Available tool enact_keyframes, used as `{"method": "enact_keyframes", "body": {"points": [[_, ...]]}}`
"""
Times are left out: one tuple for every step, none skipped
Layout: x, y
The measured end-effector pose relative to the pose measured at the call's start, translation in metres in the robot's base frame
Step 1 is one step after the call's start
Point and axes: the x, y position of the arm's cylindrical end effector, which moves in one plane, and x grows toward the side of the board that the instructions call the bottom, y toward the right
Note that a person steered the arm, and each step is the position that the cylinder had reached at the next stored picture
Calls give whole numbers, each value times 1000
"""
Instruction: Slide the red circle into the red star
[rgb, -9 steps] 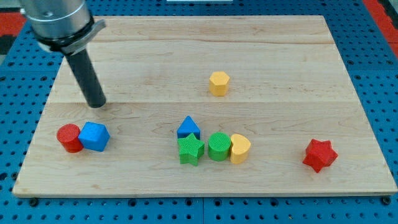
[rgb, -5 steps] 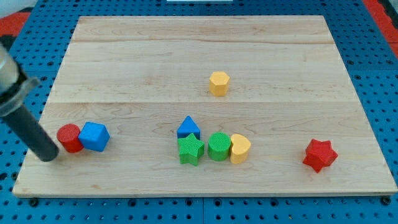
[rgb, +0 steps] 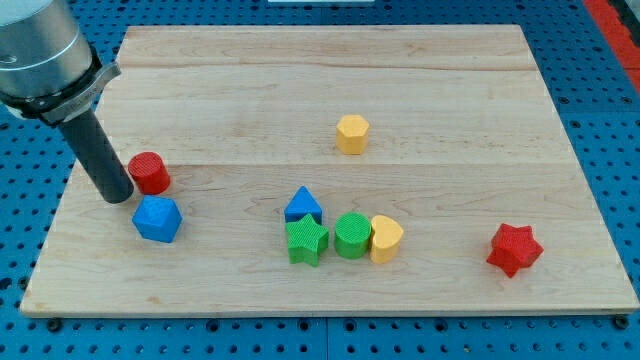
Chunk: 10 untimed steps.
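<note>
Since the earlier frame, the red circle (rgb: 149, 172) had shifted farther and right, leaving the blue block (rgb: 157, 219). My tip (rgb: 118, 195), a bare clawless rod, touched its left side; the red star (rgb: 514, 249) sat far right.

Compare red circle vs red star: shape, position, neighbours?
Shape: the red circle is a short round cylinder; the red star has points.
Position: the red circle sits at the view's left, mid-height; the red star sits at the view's lower right.
Neighbours: the red circle has my tip just to its left and the blue block just below it; the red star stands alone.
Both are red and rest on the wooden board.
</note>
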Motion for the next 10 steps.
{"method": "enact_keyframes", "body": {"points": [[0, -3], [0, -7], [0, -12], [0, -18], [0, -20], [-28, -2], [-42, 79], [-33, 144], [-14, 132], [5, 105]]}}
